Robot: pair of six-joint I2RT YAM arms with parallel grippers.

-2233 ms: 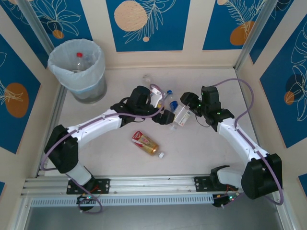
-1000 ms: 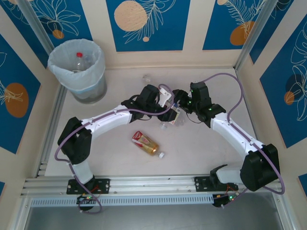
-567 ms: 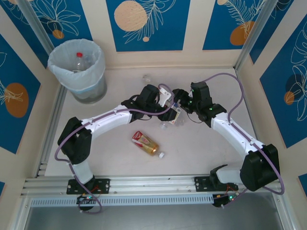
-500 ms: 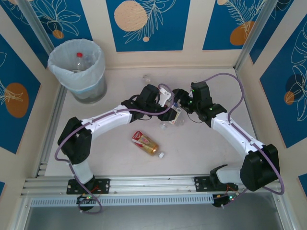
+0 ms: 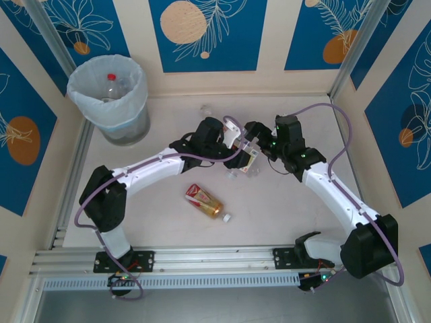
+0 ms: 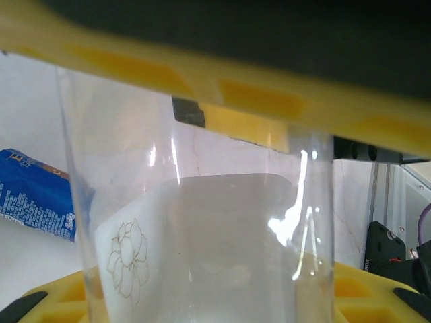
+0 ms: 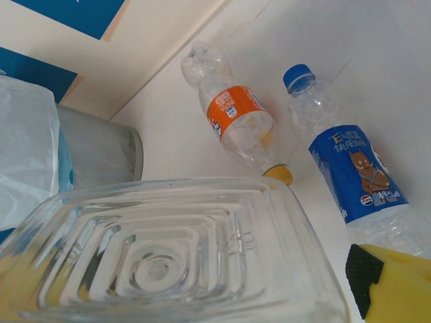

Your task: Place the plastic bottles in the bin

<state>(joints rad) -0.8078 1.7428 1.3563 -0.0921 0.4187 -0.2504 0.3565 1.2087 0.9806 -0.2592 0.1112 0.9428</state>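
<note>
L gripper [image 6: 202, 195] is clamped on a clear square bottle [image 5: 249, 163] - yellow pads [image 6: 269, 101] tight above and below it - held over the middle of the table [image 5: 283, 208], well apart from the bin [image 5: 126, 128]. R gripper [image 5: 257, 145] sits right at that bottle's base; its fingers are wide open, not squeezing. Progress: one red-capped bottle [image 5: 112, 79] lies in the bin, maybe more beneath. Left to do - the clear one, the red-yellow bottle [image 5: 203, 200] lying nearer the arm bases, plus the orange-label bottle [image 7: 236, 124] and blue-label bottle [image 7: 353, 176] side by side toward the back.
</note>
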